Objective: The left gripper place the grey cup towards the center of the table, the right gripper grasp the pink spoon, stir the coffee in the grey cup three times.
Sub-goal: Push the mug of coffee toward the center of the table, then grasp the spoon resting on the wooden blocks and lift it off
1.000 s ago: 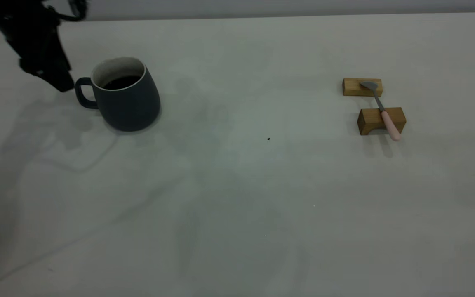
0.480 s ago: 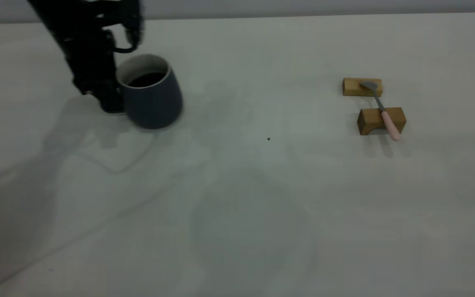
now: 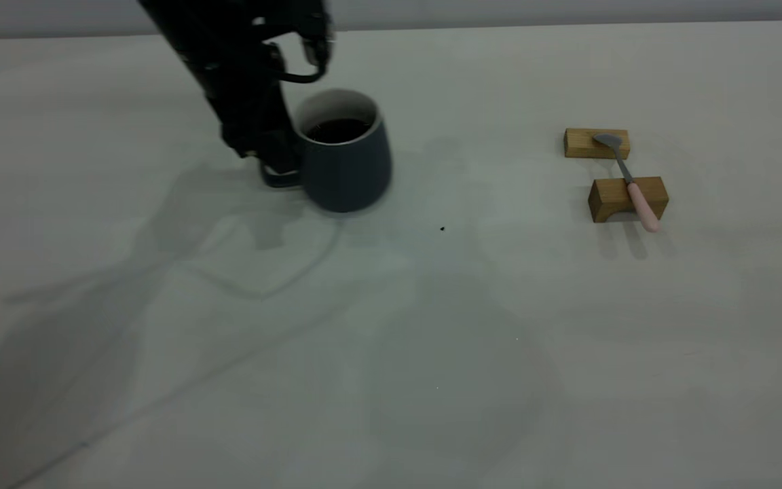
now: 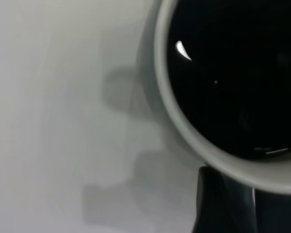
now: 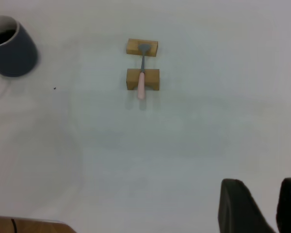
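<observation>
The grey cup (image 3: 347, 159) holds dark coffee (image 3: 338, 129) and is left of the table's (image 3: 391, 353) middle. My left gripper (image 3: 277, 166) is shut on its handle, at the cup's left side. In the left wrist view the white rim (image 4: 184, 131) and the black coffee (image 4: 233, 73) fill the right side of the picture, with one finger (image 4: 223, 204) just under the rim. The pink spoon (image 3: 632, 183) lies across two wooden blocks at the right. My right gripper (image 5: 276, 199) hangs open high above the table, far from the spoon (image 5: 141, 77) and the cup (image 5: 12, 46).
The spoon's metal bowl rests on the far wooden block (image 3: 597, 143) and its pink handle sticks out over the near block (image 3: 627, 198). A tiny dark speck (image 3: 442, 229) marks the table between cup and blocks. A wooden edge (image 5: 24, 225) shows in the right wrist view.
My left gripper closed on the cup's handle and has carried the cup rightward, from the far left toward the table's middle. The spoon and blocks have not moved.
</observation>
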Controlling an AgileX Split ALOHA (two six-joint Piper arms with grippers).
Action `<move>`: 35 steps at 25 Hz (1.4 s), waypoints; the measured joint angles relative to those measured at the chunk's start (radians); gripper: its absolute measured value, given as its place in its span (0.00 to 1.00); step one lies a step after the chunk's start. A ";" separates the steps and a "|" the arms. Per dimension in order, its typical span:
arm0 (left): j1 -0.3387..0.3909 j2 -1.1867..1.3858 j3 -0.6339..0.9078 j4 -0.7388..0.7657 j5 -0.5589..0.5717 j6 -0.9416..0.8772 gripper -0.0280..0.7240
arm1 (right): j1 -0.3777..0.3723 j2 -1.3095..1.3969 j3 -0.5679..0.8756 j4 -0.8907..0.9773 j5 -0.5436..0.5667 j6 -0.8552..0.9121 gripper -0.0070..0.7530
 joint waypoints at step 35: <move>-0.060 -1.026 0.031 0.383 0.656 -1.182 0.68 | 0.000 0.000 0.000 0.000 -0.001 0.000 0.32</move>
